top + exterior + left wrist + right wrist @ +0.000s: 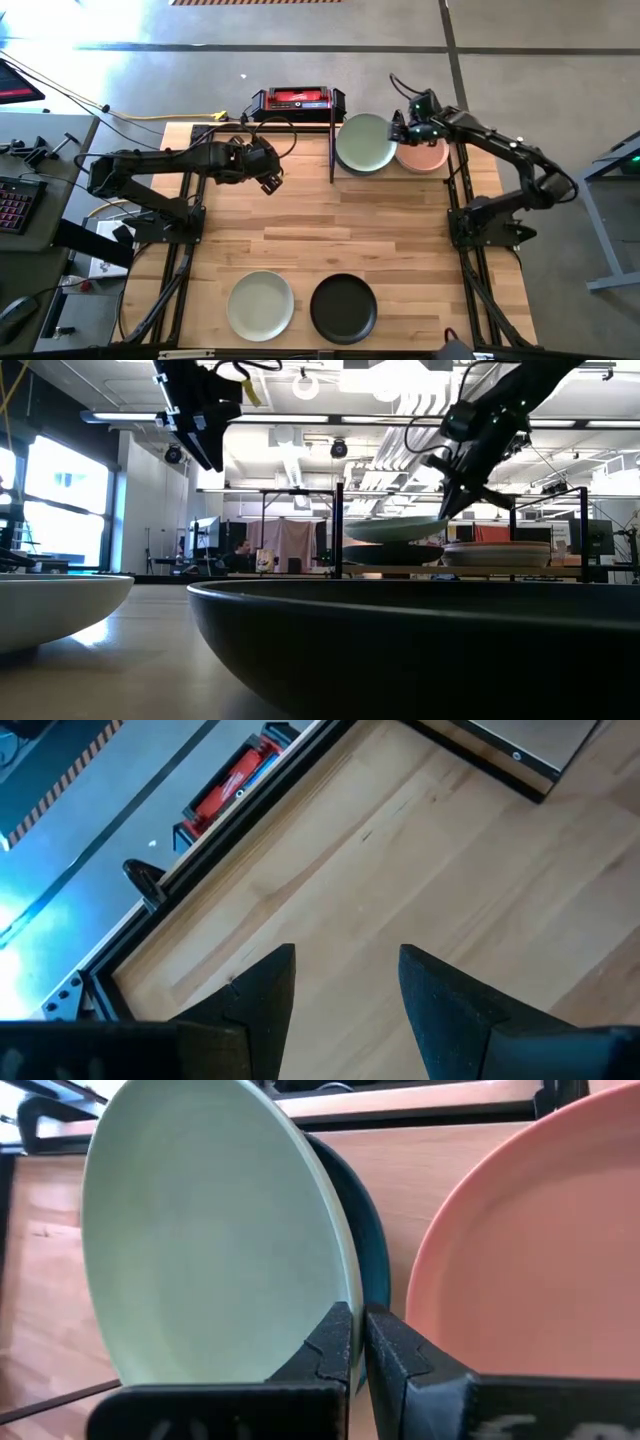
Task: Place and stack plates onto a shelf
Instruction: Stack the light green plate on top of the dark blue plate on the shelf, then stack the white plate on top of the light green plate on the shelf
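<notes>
The right gripper (397, 130) is clenched on the rim of a pale green plate (365, 143), its two dark fingers (335, 1342) pinched tight on the plate's edge with almost no gap showing between them. From table height the same gripper (447, 510) comes down from above onto the plate's edge and holds the green plate (395, 528) a little tilted above a darker plate (390, 553) that lies under it on the shelf (331, 130). In the right wrist view the dark plate (365, 1230) peeks out as a crescent from behind the green plate (210, 1230).

Just beside this pair, on the side toward the right arm, sits a stack topped by a peach-pink plate (425, 156); from table height that stack (497, 553) shows several rims, though how many plates it holds cannot be told. The shelf's upright black bar (331, 150) stands at the green plate's other side.

At the near edge of the table, well apart from the shelf, a second pale green plate (260, 305) and a black plate (343, 309) lie flat side by side.

The left gripper (270, 181) hangs over bare wood at the far left part of the table (300, 240), its fingers (262, 990) spread apart and grasping nothing. A red and black device (297, 99) sits beyond the table's far edge.
</notes>
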